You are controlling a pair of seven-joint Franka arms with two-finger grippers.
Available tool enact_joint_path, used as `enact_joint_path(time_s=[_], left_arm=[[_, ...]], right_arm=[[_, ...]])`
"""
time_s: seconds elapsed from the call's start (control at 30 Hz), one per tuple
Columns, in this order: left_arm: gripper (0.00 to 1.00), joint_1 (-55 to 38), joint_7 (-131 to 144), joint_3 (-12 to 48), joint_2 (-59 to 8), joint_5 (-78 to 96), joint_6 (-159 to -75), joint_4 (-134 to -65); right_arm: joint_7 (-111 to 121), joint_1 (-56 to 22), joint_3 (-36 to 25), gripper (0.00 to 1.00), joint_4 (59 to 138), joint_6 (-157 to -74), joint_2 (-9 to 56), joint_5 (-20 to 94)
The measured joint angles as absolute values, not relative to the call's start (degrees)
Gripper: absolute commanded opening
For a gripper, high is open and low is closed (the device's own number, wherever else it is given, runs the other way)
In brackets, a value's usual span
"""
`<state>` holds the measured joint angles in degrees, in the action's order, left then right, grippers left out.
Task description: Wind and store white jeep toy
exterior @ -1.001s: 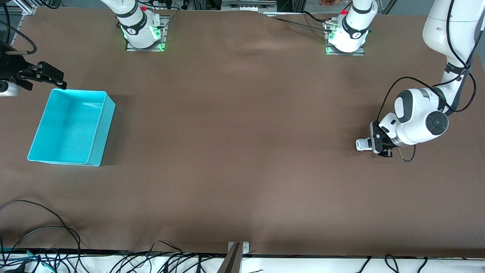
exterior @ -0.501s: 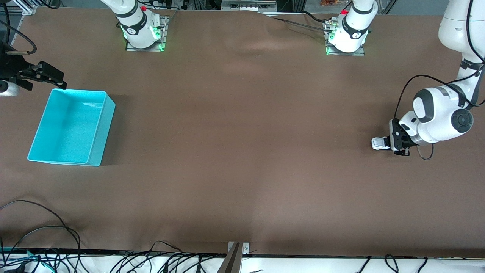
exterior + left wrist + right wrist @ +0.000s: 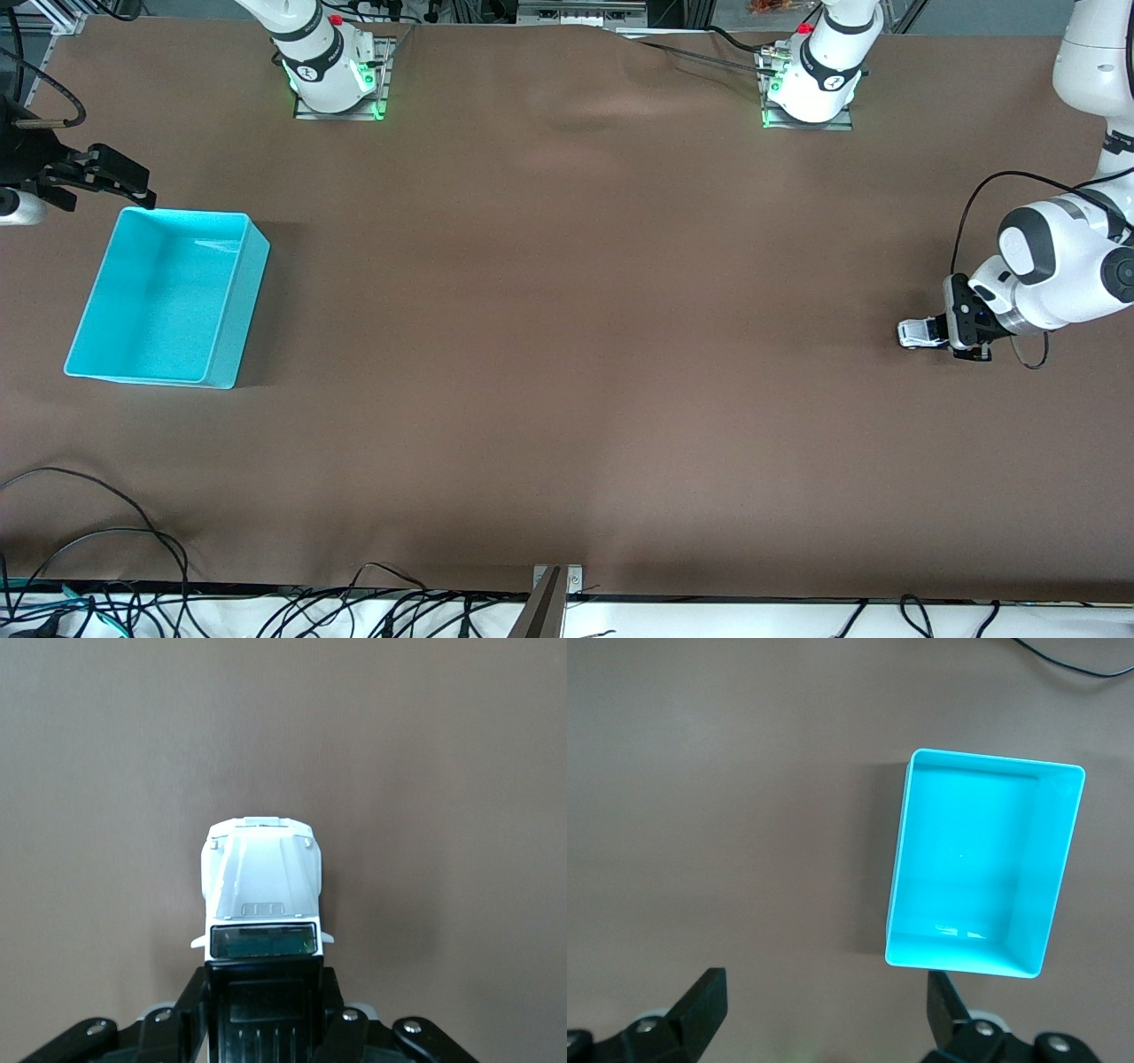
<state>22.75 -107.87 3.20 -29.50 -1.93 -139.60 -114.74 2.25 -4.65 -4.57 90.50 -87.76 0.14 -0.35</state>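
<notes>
The brown table (image 3: 567, 354) is crossed only at its ends: the cyan bin (image 3: 168, 297) is seen under the waiting right gripper (image 3: 824, 1010), whose jaws are spread apart. At the left arm's end, the white jeep toy (image 3: 261, 895) is clamped by its rear in the left gripper (image 3: 961, 330), wheels on the table. A slipped grip could be caused by wheel drag. Since earlier, toy and gripper have been drawn further toward that end.
</notes>
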Motion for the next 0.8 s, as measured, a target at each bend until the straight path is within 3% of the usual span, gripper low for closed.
enact_joint_path(time_s=[0.8], left_arm=[[0.07,26.05,-111.11,3.21,-30.32,-1.93,-139.60,-113.36]], right_arm=[[2.25,-4.65,-4.57,1.00,90.50,-87.76,0.15,-0.35]])
